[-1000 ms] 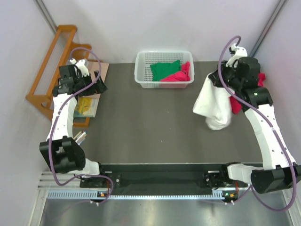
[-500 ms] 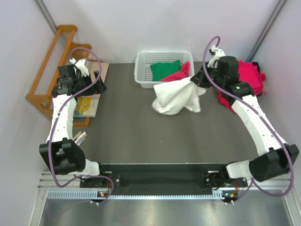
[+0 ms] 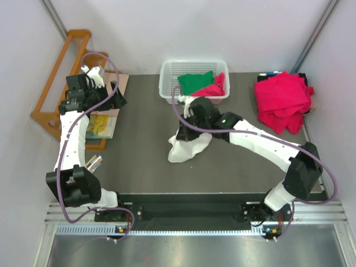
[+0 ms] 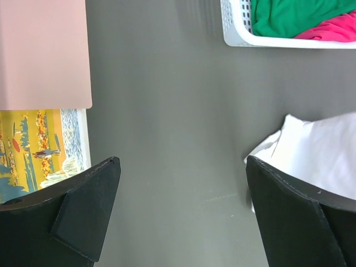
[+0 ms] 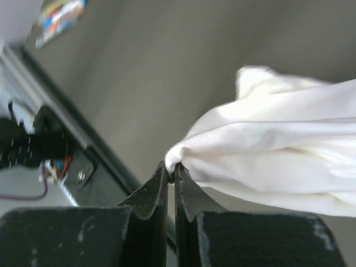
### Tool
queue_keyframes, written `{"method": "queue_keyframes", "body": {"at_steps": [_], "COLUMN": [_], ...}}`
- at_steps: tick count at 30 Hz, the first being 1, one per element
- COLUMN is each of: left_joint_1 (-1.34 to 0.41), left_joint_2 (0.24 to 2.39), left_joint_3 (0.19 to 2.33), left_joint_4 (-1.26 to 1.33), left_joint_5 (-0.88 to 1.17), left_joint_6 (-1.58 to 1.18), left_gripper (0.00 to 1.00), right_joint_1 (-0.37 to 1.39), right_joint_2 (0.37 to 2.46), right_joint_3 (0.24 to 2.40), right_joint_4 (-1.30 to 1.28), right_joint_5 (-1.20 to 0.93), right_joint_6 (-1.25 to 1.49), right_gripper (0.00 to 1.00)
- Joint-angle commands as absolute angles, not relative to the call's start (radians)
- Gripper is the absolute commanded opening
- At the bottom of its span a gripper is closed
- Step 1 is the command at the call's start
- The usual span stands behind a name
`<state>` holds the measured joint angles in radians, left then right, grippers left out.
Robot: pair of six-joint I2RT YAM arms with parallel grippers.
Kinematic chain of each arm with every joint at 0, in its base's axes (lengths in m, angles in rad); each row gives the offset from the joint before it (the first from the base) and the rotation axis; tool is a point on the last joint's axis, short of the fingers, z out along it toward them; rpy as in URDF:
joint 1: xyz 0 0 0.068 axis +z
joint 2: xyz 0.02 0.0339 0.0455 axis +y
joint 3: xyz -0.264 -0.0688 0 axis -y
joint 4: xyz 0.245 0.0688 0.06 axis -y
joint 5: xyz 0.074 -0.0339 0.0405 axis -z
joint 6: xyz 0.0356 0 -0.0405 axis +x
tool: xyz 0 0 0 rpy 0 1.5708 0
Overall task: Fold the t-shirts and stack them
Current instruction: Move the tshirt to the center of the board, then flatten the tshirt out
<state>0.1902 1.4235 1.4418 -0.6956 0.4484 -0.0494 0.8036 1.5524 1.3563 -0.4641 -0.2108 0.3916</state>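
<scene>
A crumpled white t-shirt (image 3: 188, 146) (image 5: 278, 150) hangs bunched in mid-table, its lower end on the dark mat. My right gripper (image 3: 190, 123) (image 5: 171, 166) is shut on a pinch of its cloth. The shirt's edge also shows in the left wrist view (image 4: 317, 161). A pile of crimson-pink t-shirts (image 3: 282, 100) lies at the far right. A green t-shirt (image 3: 194, 82) (image 4: 289, 14) and a pink one (image 3: 214, 89) (image 4: 334, 28) lie in the white basket (image 3: 167, 83) (image 4: 233, 28). My left gripper (image 3: 114, 97) (image 4: 182, 161) hovers open at the far left, holding nothing.
A wooden rack (image 3: 58, 94) stands off the table's left edge. A pale pink board (image 4: 44, 55) and a colourful picture booklet (image 3: 100, 125) (image 4: 33, 150) lie under the left arm. The right arm stretches across the table's near right part.
My right arm has swung left with the white t-shirt, from above the pink pile to mid-table, where the shirt has come down onto the mat. The left arm barely moved.
</scene>
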Motion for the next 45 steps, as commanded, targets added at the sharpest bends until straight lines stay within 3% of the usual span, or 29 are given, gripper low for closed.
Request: {"method": "queue_keyframes", "body": {"at_steps": [1, 3, 5, 6, 7, 9, 11, 12, 19, 23, 32, 39, 45], "left_joint_1": [0.193, 0.193, 0.193, 0.193, 0.193, 0.193, 0.195, 0.195, 0.192, 0.190, 0.150, -0.223, -0.343], "left_joint_2": [1.408, 1.416, 1.422, 1.424, 1.425, 1.428, 1.430, 1.430, 1.443, 1.459, 1.453, 1.457, 1.551], "left_joint_3": [1.496, 1.503, 1.516, 1.519, 1.523, 1.525, 1.525, 1.526, 1.539, 1.537, 1.460, 1.381, 1.382], "left_joint_4": [-0.695, -0.701, -0.704, -0.709, -0.709, -0.713, -0.721, -0.724, -0.732, -0.739, -0.778, -0.824, -0.786], "left_joint_5": [0.485, 0.489, 0.497, 0.500, 0.499, 0.492, 0.492, 0.492, 0.503, 0.532, 0.578, 0.419, 0.367], "left_joint_6": [-0.044, -0.044, -0.044, -0.041, -0.040, -0.035, -0.032, -0.026, -0.032, -0.048, -0.012, 0.064, 0.028], "left_gripper": [0.99, 0.99, 0.99, 0.99, 0.99, 0.99, 0.99, 0.99, 0.99, 0.99, 0.99, 0.99, 0.99], "right_joint_1": [0.940, 0.982, 1.008, 1.011, 1.009, 0.999, 0.971, 0.957, 0.660, 0.499, 0.489, 0.489, 0.509], "right_joint_2": [1.532, 1.529, 1.526, 1.525, 1.523, 1.508, 1.496, 1.494, 1.480, 1.587, 1.775, 1.760, 1.733], "right_joint_3": [1.356, 1.341, 1.335, 1.333, 1.333, 1.350, 1.373, 1.405, 1.448, 1.428, 1.309, 1.233, 1.272], "right_joint_4": [-0.494, -0.503, -0.528, -0.540, -0.545, -0.566, -0.578, -0.597, -0.571, -0.502, -0.428, -0.397, -0.408], "right_joint_5": [-0.224, -0.256, -0.278, -0.278, -0.273, -0.259, -0.253, -0.250, -0.193, -0.170, -0.244, -0.273, -0.295], "right_joint_6": [0.423, 0.436, 0.446, 0.451, 0.460, 0.465, 0.463, 0.462, 0.393, 0.365, 0.364, 0.373, 0.371], "right_gripper": [0.00, 0.00, 0.12, 0.26, 0.56, 0.67, 0.97, 1.00, 0.99, 0.90, 0.77, 0.71, 0.65]}}
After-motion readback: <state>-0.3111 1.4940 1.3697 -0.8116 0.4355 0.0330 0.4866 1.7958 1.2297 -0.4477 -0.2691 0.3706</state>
